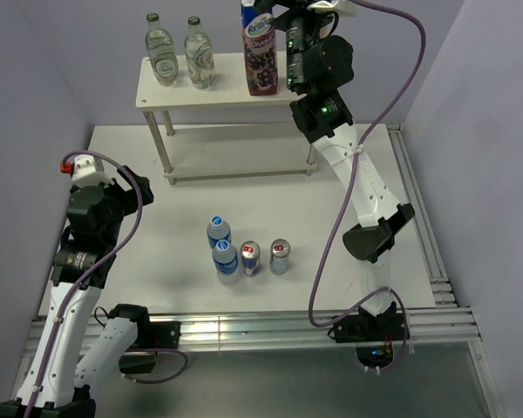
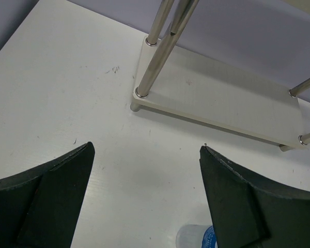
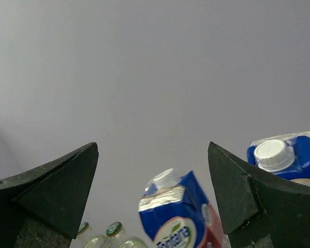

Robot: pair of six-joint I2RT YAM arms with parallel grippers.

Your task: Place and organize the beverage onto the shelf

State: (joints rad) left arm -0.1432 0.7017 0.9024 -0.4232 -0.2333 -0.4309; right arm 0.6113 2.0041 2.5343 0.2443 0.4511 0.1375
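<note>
Past the right tool — two cartons, one half-hidden.

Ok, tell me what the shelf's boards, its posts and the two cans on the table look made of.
Shelf boards: matte cream-white, probably painted wood or laminate; flat colour, no grain visible.
Posts: metal, silvery with long highlights.
Cans: likely aluminium; shiny silver tops and sides.

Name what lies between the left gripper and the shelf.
Only bare table, shown in the left wrist view from the left gripper to the shelf.
</note>
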